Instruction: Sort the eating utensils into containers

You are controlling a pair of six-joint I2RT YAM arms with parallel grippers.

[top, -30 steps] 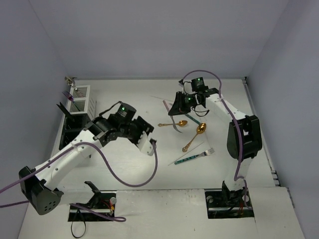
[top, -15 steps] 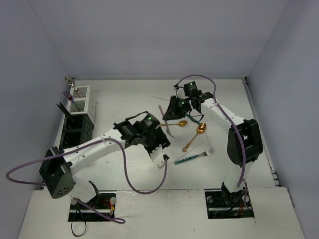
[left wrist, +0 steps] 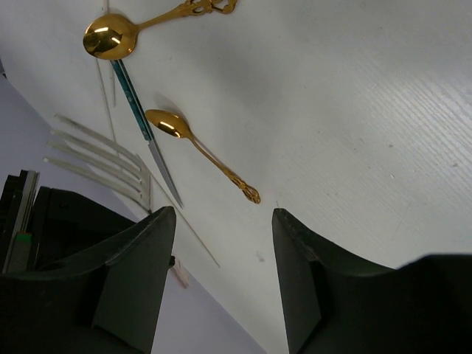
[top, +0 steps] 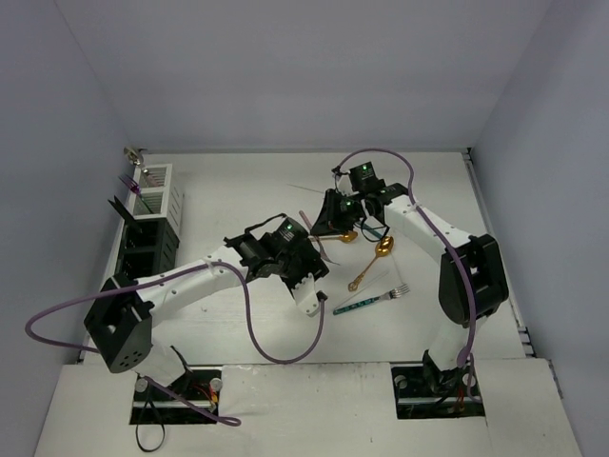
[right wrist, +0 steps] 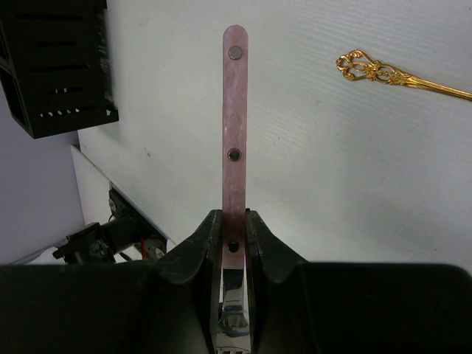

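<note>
My right gripper [top: 331,225] [right wrist: 234,217] is shut on a pink-handled piece [top: 306,223] [right wrist: 235,110]. It holds the piece above the table with the handle pointing away from me and left. My left gripper [top: 314,265] [left wrist: 221,214] is open and empty, just left of the loose cutlery. Two gold spoons [left wrist: 107,38] [left wrist: 166,122] and a teal-handled knife [left wrist: 133,85] lie ahead of it. One gold spoon [top: 381,248] and a teal-handled fork [top: 366,303] lie on the table to the right. The white slatted bin [top: 157,190] and the black bins [top: 143,246] stand at the far left.
Fork tines [left wrist: 96,155] show beside the black right gripper body in the left wrist view. A black bin [right wrist: 55,66] and the left arm's base with cables [right wrist: 96,240] show in the right wrist view. Thin sticks [top: 304,188] lie behind the right gripper.
My left arm has shifted slightly right toward the cutlery, gripper open. My right gripper has shifted slightly left and toward the front with the pink-handled piece.
</note>
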